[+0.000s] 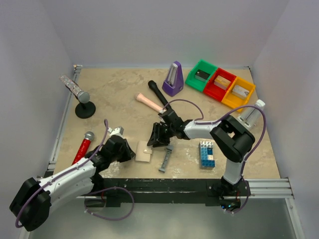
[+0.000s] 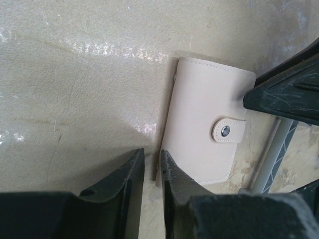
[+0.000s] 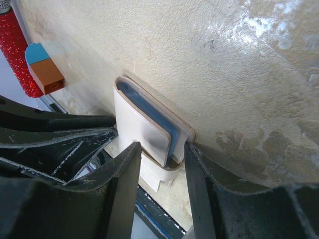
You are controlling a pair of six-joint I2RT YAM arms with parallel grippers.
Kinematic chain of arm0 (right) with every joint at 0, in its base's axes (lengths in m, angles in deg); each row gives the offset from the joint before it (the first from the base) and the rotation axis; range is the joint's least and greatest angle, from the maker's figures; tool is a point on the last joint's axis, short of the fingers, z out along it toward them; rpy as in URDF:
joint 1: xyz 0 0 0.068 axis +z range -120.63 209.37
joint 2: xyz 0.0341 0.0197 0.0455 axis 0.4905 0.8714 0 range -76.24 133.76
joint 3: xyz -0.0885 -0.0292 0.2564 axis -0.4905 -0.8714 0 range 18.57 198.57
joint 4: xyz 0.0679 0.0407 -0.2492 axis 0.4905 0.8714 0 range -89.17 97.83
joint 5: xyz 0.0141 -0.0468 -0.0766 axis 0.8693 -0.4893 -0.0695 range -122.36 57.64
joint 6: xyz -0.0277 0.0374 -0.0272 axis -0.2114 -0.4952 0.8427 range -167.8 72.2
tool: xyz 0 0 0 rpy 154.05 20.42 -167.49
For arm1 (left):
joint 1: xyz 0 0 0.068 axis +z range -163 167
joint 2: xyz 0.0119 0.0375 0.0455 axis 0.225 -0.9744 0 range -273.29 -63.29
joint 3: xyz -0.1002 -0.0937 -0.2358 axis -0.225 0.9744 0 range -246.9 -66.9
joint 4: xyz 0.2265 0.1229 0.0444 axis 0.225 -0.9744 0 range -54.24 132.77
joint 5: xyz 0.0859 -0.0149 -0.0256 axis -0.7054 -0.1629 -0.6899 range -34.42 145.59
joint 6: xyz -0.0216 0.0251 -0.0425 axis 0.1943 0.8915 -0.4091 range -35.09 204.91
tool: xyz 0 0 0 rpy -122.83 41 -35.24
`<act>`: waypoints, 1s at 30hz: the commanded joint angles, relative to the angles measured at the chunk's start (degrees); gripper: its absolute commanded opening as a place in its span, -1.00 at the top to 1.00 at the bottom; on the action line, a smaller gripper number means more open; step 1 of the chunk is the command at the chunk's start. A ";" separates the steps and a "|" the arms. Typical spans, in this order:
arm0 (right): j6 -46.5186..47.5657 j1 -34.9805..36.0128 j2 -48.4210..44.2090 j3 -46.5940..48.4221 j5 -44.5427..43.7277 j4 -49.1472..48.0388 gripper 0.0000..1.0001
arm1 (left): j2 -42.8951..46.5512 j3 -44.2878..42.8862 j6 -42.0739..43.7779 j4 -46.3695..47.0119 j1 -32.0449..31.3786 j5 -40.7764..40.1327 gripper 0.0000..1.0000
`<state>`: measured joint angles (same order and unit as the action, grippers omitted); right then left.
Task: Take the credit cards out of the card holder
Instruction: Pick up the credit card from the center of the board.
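Top view, place: The card holder (image 1: 144,151) lies closed and flat on the surface (image 1: 114,94), near the front edge, between my two tools.
Top view, arms: The left tool (image 1: 127,149) is just beside its left edge and the right tool (image 1: 155,138) comes down at its right end. I judge that one side should steady the holder while the other works on it.
Top view, limit: From above I cannot tell how the jaws stand. A grey bar (image 1: 166,158) lies just to the right of the holder.
Left wrist, holder: The pale cover faces up and the snap tab (image 2: 227,131) is fastened. So no credit cards are visible; I suppose they are inside.
Left wrist, left tool: The jaws leave only a narrow gap with bare surface in it, so this tool holds nothing. One finger is right at the holder's near corner.
Right wrist, holder: Here I see the holder from its edge. There is a blue layer (image 3: 149,112) between the two pale covers, which no other view shows.
Right wrist, right tool: The jaws stand partly apart, one on each side of the holder's end. I cannot tell if they already press it.
Next, my judgement: The tab must come loose before any card can come out.
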<state>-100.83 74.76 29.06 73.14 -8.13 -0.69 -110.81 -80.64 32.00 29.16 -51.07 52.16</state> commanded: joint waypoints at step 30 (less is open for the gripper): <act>0.91 -0.38 -3.51 -4.38 6.36 -10.18 1.00 | -3.72 -1.20 1.93 2.01 -0.34 0.00 0.64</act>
<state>-100.74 74.30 29.01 70.49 -3.63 -10.37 -116.04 -81.56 33.03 34.05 -51.07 53.83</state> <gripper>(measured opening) 0.025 0.180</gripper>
